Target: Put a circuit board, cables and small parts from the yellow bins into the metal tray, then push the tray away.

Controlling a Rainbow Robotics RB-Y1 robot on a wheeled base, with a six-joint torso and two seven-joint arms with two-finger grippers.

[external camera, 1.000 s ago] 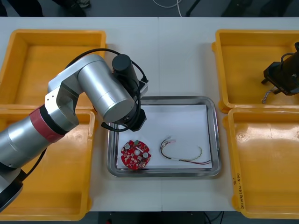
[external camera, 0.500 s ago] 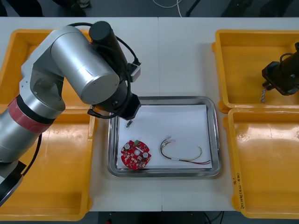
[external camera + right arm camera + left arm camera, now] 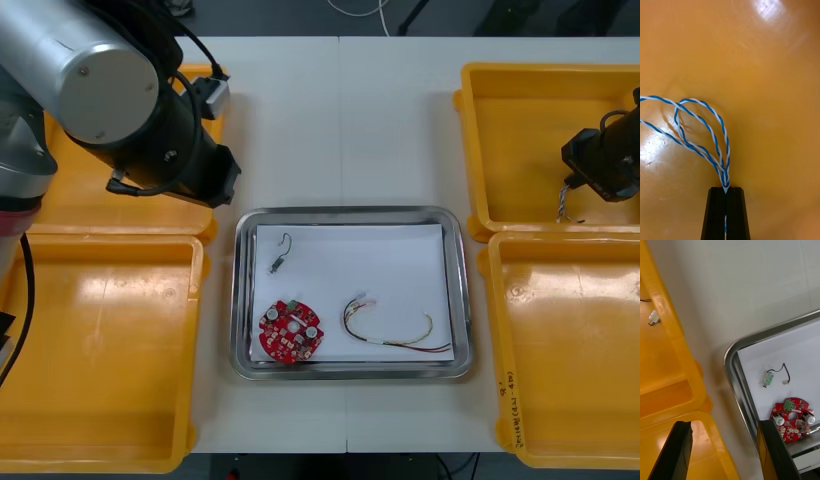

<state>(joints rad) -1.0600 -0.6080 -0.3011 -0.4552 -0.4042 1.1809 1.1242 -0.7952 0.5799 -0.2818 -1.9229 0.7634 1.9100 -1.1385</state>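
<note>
The metal tray [image 3: 350,215], white inside, holds a round red circuit board [image 3: 290,331], a red and yellow cable [image 3: 390,330] and a small metal part with a black wire [image 3: 280,255]. My left arm [image 3: 100,80] hangs over the far left bin. In the left wrist view my left gripper [image 3: 724,423] stands open and empty above the bins' edge, with the tray rim [image 3: 730,363], the small part [image 3: 769,378] and the board [image 3: 792,419] beyond it. My right gripper [image 3: 600,170] is in the far right bin, shut [image 3: 725,189] on the twisted blue and white cable [image 3: 700,127].
Yellow bins flank the tray: the near left bin [image 3: 100,350], the far right bin [image 3: 520,130] and the near right bin [image 3: 570,350]. Another small metal part [image 3: 654,317] lies in the far left bin. Bare table lies beyond the tray.
My left arm drew back from over the tray to the far left bin, leaving the small part with the black wire in the tray. My right gripper kept hold of the twisted cable.
</note>
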